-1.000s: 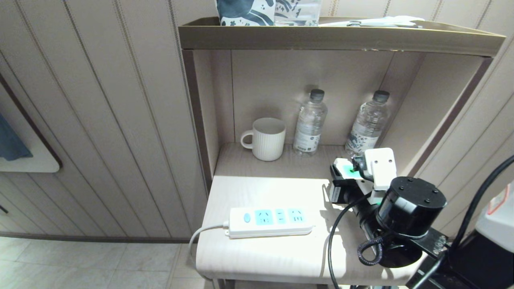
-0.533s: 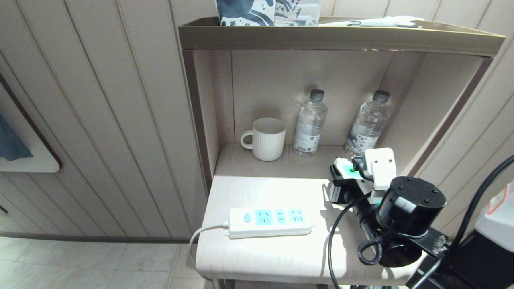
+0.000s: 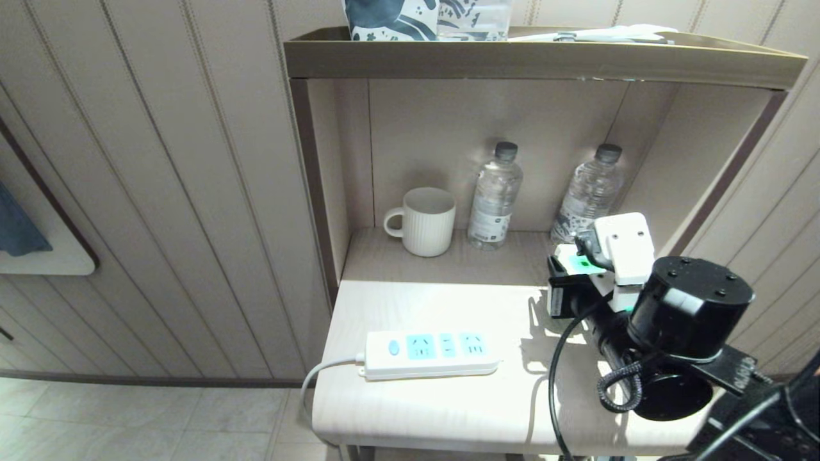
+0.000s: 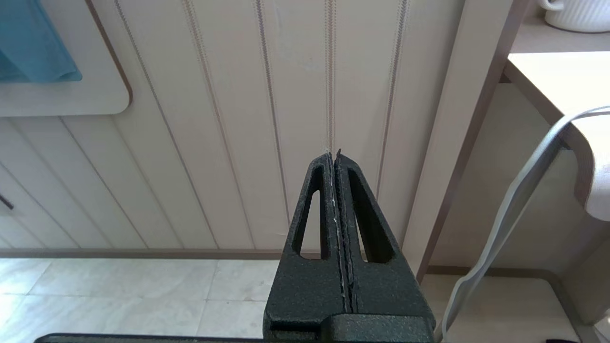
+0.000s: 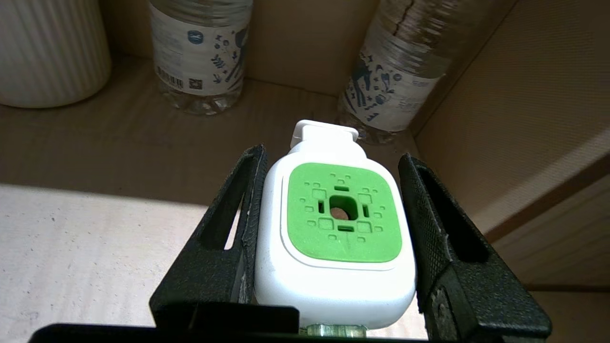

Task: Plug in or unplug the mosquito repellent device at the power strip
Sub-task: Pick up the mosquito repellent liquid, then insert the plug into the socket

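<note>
Right hand (image 5: pixel 333 238) clamps mosquito repellent device (image 5: pixel 340 214) between fingers, near table's (image 3: pixel 435 410) right edge. Power strip (image 3: pixel 430 353) near front edge, sockets vacant: plugging-in remains. Left hand (image 4: pixel 335 157) closed, empty, parked.

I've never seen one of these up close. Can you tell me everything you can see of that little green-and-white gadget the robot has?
The mosquito repellent device is a small rounded body of glossy white plastic. Its face is a matte green square panel with a round hole in the middle, ringed by small slots and raised squares. A short white tab sticks out at one end. The right gripper holds it by its two sides, raised above the tabletop at the right end, in front of the water bottles, well away from the power strip.
</note>
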